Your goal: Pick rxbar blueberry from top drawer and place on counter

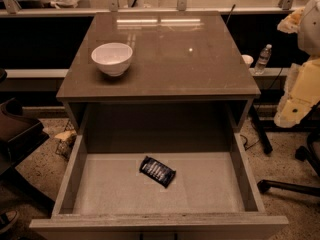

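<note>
Inside drawer (75,174), on pale floor: rxbar (157,171), askew. On counter (190,69), empty bowl (112,58). Far right, gripper (296,104); open and empty.

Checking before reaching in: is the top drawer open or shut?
Open: the drawer is pulled out, its floor and the snack bar exposed. Gripper in view at far right.

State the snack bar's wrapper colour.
The rxbar blueberry is dark blue-black with pale stripes, camera view; the gripper hangs at right.
</note>
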Tool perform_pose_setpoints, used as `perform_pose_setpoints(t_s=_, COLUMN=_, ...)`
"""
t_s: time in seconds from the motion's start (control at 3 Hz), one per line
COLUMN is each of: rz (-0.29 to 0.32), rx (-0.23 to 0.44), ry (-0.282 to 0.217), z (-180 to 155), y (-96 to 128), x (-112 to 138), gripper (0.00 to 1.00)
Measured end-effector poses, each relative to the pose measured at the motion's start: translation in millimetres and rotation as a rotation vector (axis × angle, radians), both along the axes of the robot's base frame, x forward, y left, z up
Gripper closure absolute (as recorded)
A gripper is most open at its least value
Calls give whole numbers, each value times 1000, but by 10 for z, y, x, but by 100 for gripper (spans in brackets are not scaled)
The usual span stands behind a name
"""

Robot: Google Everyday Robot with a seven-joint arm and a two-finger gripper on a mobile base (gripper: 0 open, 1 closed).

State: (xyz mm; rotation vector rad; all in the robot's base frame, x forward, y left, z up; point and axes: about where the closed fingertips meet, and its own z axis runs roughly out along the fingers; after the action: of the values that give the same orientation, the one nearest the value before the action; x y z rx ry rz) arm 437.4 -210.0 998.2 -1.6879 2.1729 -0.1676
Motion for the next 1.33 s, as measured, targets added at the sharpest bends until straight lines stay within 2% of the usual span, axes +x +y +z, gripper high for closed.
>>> perform_pose_setpoints(t_s=0.33, rz=0, rx=0, ry=-1, z=1, y=1, x=0, gripper=0)
perform_pose_setpoints(t_s=0.67, rz=-19, rx=15, ry=-3, z=-264, y=6, x=37, gripper=0)
perform_pose_setpoints(t_s=1.0, rz=-44, rx=58, ry=5, z=-780, y=62, x=40, gripper=0)
perform_pose_setpoints(t_s=1.33, rz=-81, rx=137, ry=28, z=-1487, y=203, x=44, gripper=0)
